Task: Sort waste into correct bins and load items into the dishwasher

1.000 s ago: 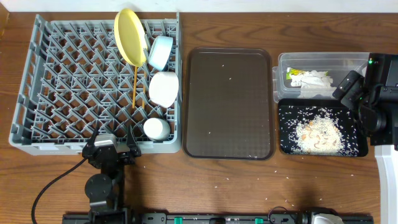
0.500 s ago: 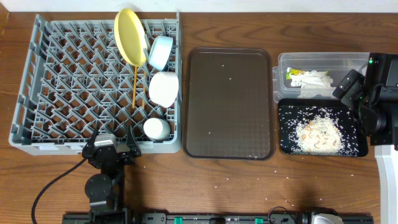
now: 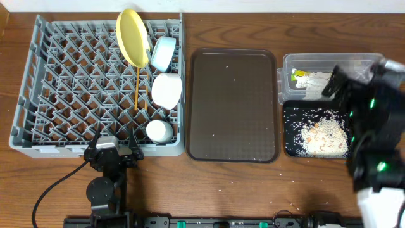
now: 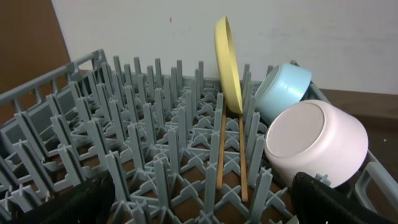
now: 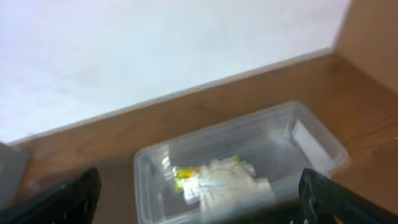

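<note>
The grey dish rack [image 3: 38,95] holds the upright yellow plate [image 3: 131,37], light blue bowl [image 3: 163,53], white bowl [image 3: 166,90], white cup [image 3: 159,130] and chopsticks [image 3: 137,85]. My left gripper [image 3: 114,151] sits at the rack's front edge, open and empty [image 4: 199,208]. The left wrist view shows the plate [image 4: 229,62], blue bowl [image 4: 283,90], white bowl [image 4: 317,143] and chopsticks [image 4: 221,149]. The clear tub [image 3: 297,63] holds the wrapper [image 5: 183,176] and crumpled paper [image 5: 233,180]. The black tray [image 3: 294,136] holds rice [image 3: 323,134]. My right gripper [image 3: 338,85] is open and empty over the tub's right part, blurred.
The dark brown serving tray [image 3: 234,104] lies between the rack and the bins, with a few rice grains on it. Loose grains are scattered on the wooden table near the front edge. The right arm covers the bins' right side.
The right arm has swung in from the right edge to over the two bins and is blurred. The left arm and the rack's contents have not moved.
</note>
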`<state>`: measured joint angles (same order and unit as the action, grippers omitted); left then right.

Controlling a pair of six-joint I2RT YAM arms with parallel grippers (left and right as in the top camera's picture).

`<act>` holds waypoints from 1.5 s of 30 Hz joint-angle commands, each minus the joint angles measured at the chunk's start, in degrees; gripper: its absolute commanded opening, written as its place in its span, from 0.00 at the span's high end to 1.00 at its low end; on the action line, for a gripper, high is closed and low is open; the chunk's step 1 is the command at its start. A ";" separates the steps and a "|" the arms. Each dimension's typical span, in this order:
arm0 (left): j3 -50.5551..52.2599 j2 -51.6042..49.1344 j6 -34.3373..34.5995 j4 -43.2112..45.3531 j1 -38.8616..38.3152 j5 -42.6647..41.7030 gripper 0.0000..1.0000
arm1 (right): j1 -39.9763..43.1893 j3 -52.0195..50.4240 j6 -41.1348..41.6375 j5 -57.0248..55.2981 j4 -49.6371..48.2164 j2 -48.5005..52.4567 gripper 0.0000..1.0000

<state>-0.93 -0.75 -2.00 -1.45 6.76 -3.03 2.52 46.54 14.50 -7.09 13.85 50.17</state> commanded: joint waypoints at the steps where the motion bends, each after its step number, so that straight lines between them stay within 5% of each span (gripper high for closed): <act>1: 0.70 0.04 -0.98 -2.40 0.28 0.28 0.09 | -2.47 -11.37 -2.19 2.49 -6.12 -7.50 0.01; 7: 0.70 0.04 -0.98 -2.40 0.28 0.28 0.09 | -5.18 -30.67 -2.14 1.11 -19.87 -25.59 0.01; 17: 0.70 0.04 -0.98 -2.40 0.28 0.28 0.09 | -5.22 -44.65 -1.20 1.25 -22.34 -43.60 0.01; 30: 0.70 0.04 -0.98 -2.40 0.28 0.28 0.09 | -5.79 -46.25 -1.31 4.72 -9.70 -49.90 0.01; 45: 0.70 0.04 -0.96 -2.40 0.28 0.28 0.09 | -6.03 -46.23 -2.58 6.27 -9.57 -49.90 0.01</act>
<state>-1.04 -0.86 -2.00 -1.58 6.76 -3.01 -3.25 0.38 12.75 -1.43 3.95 0.71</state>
